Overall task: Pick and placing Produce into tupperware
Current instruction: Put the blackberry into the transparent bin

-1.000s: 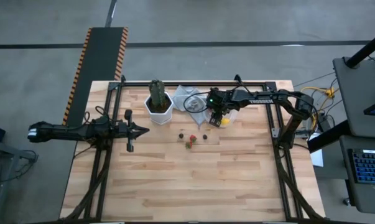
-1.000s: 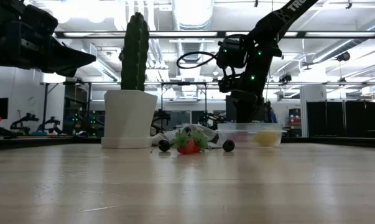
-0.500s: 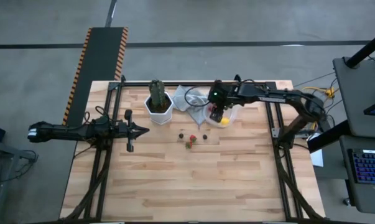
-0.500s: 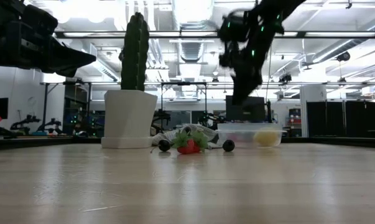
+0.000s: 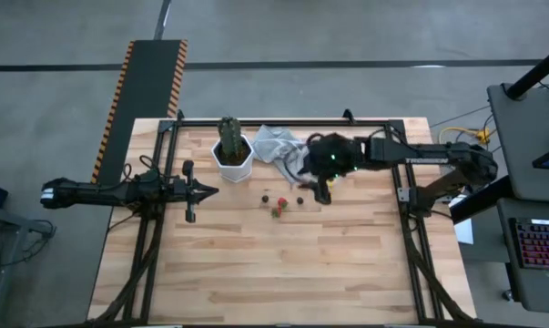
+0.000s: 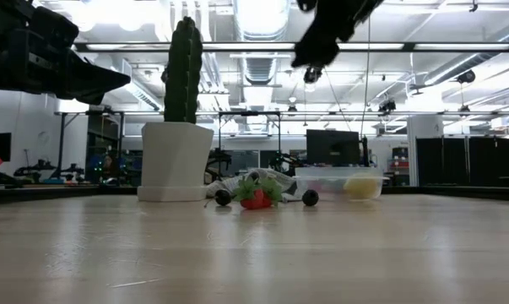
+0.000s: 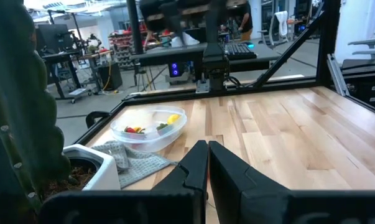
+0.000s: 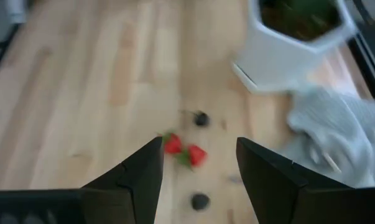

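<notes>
Two red strawberry pieces (image 8: 173,144) (image 5: 281,202) and two dark pieces (image 8: 201,118) lie on the table's middle. The see-through tupperware (image 7: 148,127) stands on the table near the far edge and holds red, yellow and green pieces. It also shows in the low view (image 6: 338,181). In the high view my right arm covers most of it. My right gripper (image 8: 198,142) (image 5: 321,189) is open and empty, high above the loose pieces. My left gripper (image 7: 207,163) (image 5: 201,191) is shut and empty at the table's left.
A tall green cactus (image 6: 183,72) in a white hexagonal pot (image 5: 232,157) stands at the far left of the middle. A light grey cloth (image 5: 276,144) lies between the pot and the tupperware. A black frame (image 5: 283,121) runs along the table's edges.
My right gripper has risen from low over the tupperware and swung toward the table's near edge. It now points down at the loose pieces. The produce and the tupperware have stayed in place.
</notes>
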Controlling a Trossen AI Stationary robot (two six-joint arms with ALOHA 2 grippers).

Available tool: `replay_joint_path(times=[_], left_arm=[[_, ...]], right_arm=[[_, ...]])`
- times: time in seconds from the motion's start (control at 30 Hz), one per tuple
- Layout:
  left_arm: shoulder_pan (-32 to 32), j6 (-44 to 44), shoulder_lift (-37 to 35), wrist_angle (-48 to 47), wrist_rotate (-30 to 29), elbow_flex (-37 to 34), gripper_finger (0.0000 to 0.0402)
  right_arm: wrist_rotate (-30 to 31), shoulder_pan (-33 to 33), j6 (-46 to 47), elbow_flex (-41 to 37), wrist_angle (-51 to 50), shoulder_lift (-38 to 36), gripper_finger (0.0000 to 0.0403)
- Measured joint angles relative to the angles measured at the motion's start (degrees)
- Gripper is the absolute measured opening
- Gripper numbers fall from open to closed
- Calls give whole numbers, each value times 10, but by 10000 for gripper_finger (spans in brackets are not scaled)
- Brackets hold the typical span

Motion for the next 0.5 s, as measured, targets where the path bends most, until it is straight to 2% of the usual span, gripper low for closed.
replay_joint_path(times=[0.23,0.5], left_arm=[[0,0,0,0,0,0,0],[0,0,0,0,0,0,0]], right_arm=[[19,43,-4,-4,-1,23,194],[35,45,4,-7,0,104,194]])
